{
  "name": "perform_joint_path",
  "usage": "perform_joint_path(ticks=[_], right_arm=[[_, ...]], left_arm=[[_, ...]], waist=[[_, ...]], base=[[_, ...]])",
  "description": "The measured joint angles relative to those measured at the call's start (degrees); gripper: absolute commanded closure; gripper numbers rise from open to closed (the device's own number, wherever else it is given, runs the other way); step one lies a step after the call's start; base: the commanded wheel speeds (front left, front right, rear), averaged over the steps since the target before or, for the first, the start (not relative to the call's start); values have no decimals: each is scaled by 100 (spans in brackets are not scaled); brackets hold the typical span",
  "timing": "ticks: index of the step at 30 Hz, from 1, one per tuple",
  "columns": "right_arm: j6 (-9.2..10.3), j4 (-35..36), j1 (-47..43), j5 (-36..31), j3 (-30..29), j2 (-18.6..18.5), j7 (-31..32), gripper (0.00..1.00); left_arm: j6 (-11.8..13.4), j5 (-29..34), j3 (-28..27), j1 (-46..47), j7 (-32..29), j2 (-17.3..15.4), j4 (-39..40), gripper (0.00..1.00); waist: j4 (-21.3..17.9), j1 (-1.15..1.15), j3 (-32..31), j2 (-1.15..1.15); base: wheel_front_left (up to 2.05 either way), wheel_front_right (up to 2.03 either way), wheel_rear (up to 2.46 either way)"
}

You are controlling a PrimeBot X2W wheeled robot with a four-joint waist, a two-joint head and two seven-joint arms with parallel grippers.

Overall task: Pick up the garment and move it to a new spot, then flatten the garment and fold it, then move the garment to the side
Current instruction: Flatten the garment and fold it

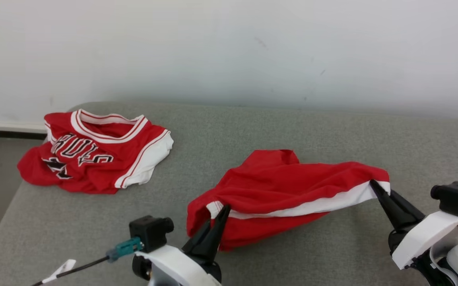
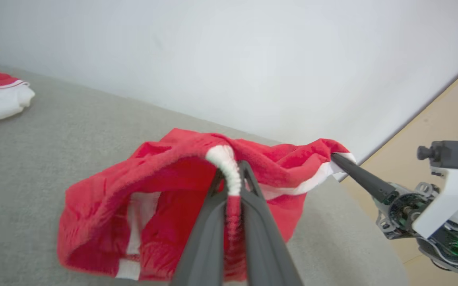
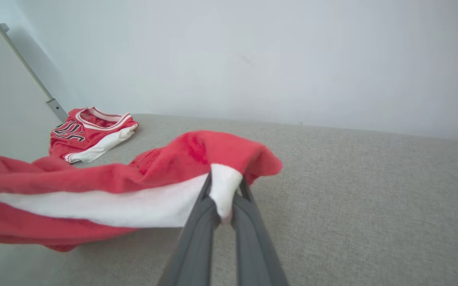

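- The garment (image 1: 284,186) is a red piece of soft cloth with a white band (image 1: 324,204) running along one edge
- It is stretched sideways between two pinched points: its left end is clamped in the left gripper (image 1: 224,209), and its right corner, on the white band, is clamped in the right gripper (image 1: 373,184)
- The held edge is lifted and fairly taut; the rest sags in loose wrinkles, and the lowest folds touch the grey cushion (image 1: 332,254)
- In the left wrist view a ribbed white hem runs between the fingers (image 2: 261,238), and the cloth hangs open below them like a pocket
- It lies toward the front of the cushion, right of centre in the head view
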State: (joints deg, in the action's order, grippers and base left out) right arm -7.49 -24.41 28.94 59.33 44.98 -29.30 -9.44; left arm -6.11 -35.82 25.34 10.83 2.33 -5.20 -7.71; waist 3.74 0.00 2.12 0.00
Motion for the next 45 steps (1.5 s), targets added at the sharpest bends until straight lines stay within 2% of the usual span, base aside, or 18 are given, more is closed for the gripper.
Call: perform_joint_path(ticks=[5,12,19,24,26,29,31,34,40,45], right_arm=[[0,795,-230,146,-400,-368,-25,100],[0,2000,-741,169,-1351,-935,-70,100],[0,3530,-1760,269,-2832,-1370,138,100],[0,4480,-2491,281,-3984,-1261,564,100],[-1,4754,-2655,274,-4280,-1092,825,100],[-1,4881,-2665,100,-4598,-853,1277,100],[0,4869,-2434,9,-4703,-626,1548,100],[-1,4670,-1659,-112,-4768,-261,1922,100],[-1,3567,551,-800,-4744,457,2676,100],[-7,2168,2524,-1173,-4778,1171,2798,100]], left_arm=[[31,-590,-110,-153,-704,-109,1244,100],[307,-1524,-245,-321,-1562,-162,2883,100],[755,-2184,-155,-434,-2154,-87,4254,100],[1042,-2237,-196,-344,-2307,-59,4660,100],[1128,-2179,-281,-191,-2319,-58,4618,100],[1120,-1825,-348,214,-2353,-162,4326,100],[1112,-1864,-325,549,-2412,-94,4080,100],[898,-1479,-401,1457,-2432,-187,3488,100],[604,-1016,-575,3509,-2242,-102,1666,100],[336,-627,-704,5220,-1668,15,-34,100]], waist=[[-234,0,-264,0],[-640,0,-470,0],[-994,0,-546,0],[-1152,0,-446,0],[-1199,0,-359,0],[-1253,0,-173,0],[-1274,0,22,0],[-1284,0,399,0],[-1247,1,1329,0],[-1196,1,2149,0]], base=[[0,0,0],[0,0,0],[0,0,0],[0,0,0],[0,0,0],[0,0,0],[0,0,0],[0,0,0],[0,0,0],[0,0,0]])
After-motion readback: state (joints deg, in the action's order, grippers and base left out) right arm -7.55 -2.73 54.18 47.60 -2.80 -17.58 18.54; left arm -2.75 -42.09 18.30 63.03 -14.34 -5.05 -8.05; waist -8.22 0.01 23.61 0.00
